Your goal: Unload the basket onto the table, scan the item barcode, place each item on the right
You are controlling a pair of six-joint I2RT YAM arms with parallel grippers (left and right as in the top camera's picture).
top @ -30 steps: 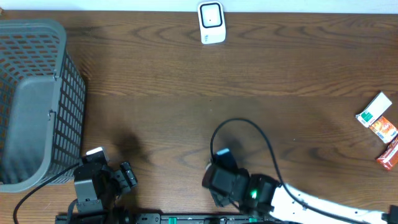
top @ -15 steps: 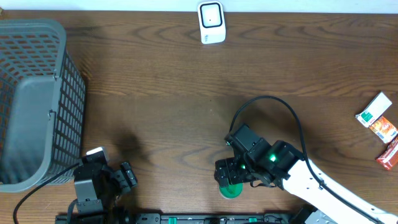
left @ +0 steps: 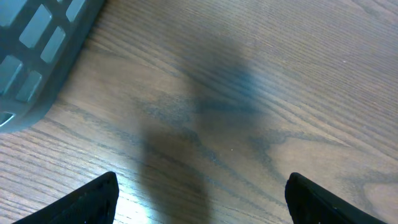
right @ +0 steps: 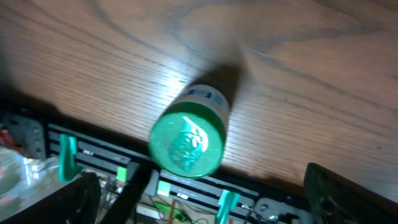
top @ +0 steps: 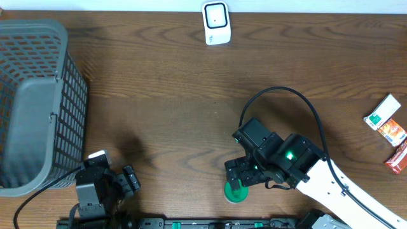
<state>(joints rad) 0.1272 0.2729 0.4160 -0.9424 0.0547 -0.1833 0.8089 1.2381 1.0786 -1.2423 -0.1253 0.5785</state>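
Bottle with green cap (right: 186, 144) stands upright on table (top: 165, 108); right gripper (right: 200, 186) jaws open above it, left gripper (left: 202, 198) jaws open, empty

1. the camera is looking down on a brown wooden table (left: 311, 68), its grain running slantwise across the whole view.
2. the corner of a grey plastic basket (left: 37, 56) with a lattice wall is sitting in the upper left, its base resting on the wood.
3. a soft dark shadow (left: 211, 106) is lying over the middle of the table, just right of the basket.
4. the left gripper (left: 205, 208) is hanging above the bare wood, its two black fingertips (left: 93, 202) poking in at the bottom left and bottom right corners.
5. the fingertips are standing far apart, gripping nothing and touching nothing.
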